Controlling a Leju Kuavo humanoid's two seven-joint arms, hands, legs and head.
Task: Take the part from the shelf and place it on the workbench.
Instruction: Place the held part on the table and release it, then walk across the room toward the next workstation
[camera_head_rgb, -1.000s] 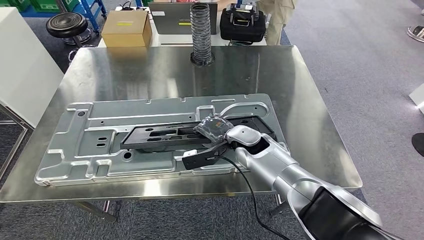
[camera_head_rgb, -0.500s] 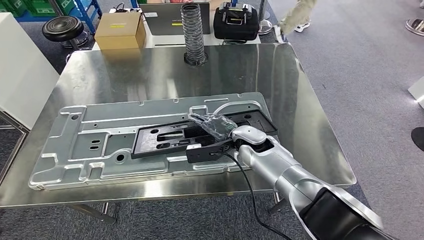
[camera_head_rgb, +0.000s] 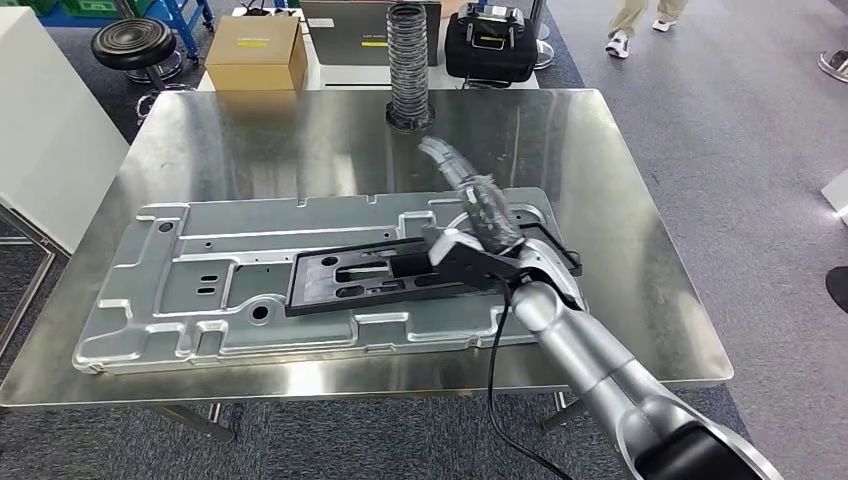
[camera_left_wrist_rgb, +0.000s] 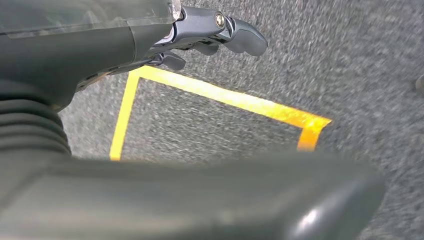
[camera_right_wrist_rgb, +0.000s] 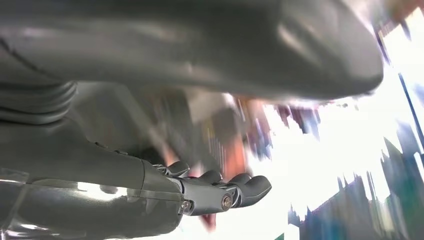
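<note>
A long black part (camera_head_rgb: 370, 280) lies flat on a grey stamped metal panel (camera_head_rgb: 200, 270), which rests on the steel workbench (camera_head_rgb: 300, 150). My right hand (camera_head_rgb: 480, 205) is raised above the part's right end, blurred, with its fingers stretched toward the far side and nothing in them. In the right wrist view the right hand (camera_right_wrist_rgb: 215, 192) has its fingers apart and empty against a blurred background. My left hand (camera_left_wrist_rgb: 210, 30) hangs over grey carpet with yellow tape (camera_left_wrist_rgb: 225, 97) and holds nothing.
A corrugated grey hose (camera_head_rgb: 408, 65) stands upright at the bench's far edge. Behind it are a cardboard box (camera_head_rgb: 255, 50), a black case (camera_head_rgb: 490, 45) and a stool (camera_head_rgb: 135, 45). A white cabinet (camera_head_rgb: 40, 130) stands left. A person's legs (camera_head_rgb: 640, 25) are at far right.
My right hand has come off the black part's right end and swung upward and away. The part has ended up a little further right on the panel. The camera has shifted slightly.
</note>
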